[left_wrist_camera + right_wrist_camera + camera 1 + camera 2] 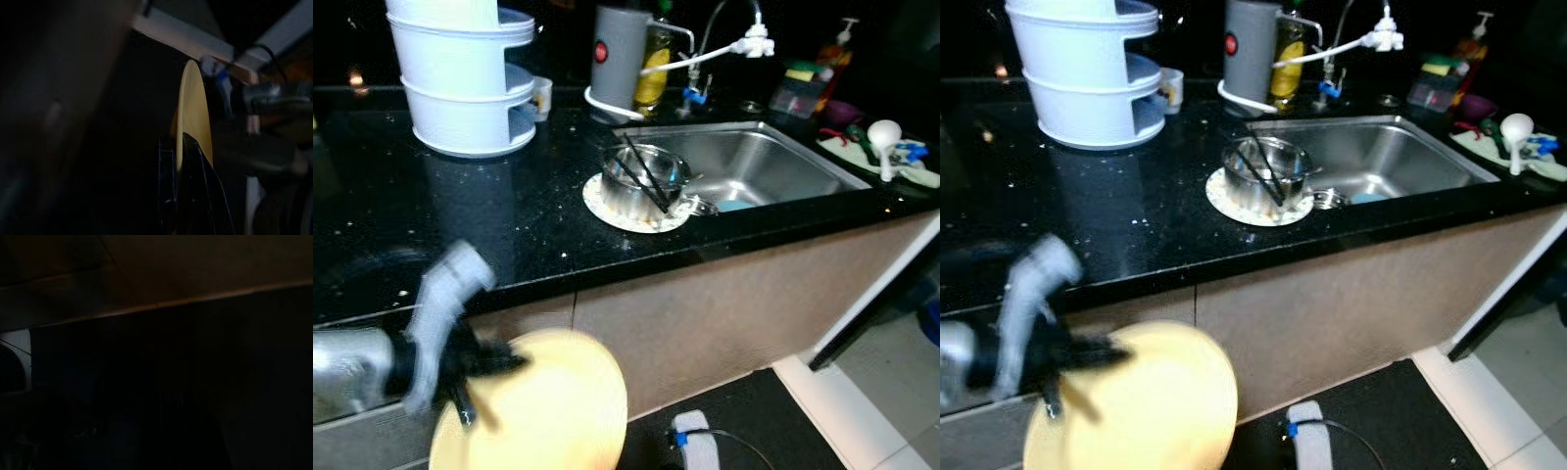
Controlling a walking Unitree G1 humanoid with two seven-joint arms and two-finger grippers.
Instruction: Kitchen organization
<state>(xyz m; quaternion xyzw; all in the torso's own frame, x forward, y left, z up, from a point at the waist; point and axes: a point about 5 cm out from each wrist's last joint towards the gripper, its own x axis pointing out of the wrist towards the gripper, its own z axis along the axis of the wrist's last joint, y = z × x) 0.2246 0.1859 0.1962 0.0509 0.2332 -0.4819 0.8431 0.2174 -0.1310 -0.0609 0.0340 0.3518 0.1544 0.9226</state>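
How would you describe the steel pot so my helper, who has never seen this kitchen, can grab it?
Find the steel sink set in the black counter. Just beside its left edge a steel pot sits on a round pale plate. It is the one shiny metal vessel on the counter, with dark chopsticks sticking out of it.

My two head eyes look down over the black counter (509,215), sharing the yellow plate (193,112) with my close left wrist camera.
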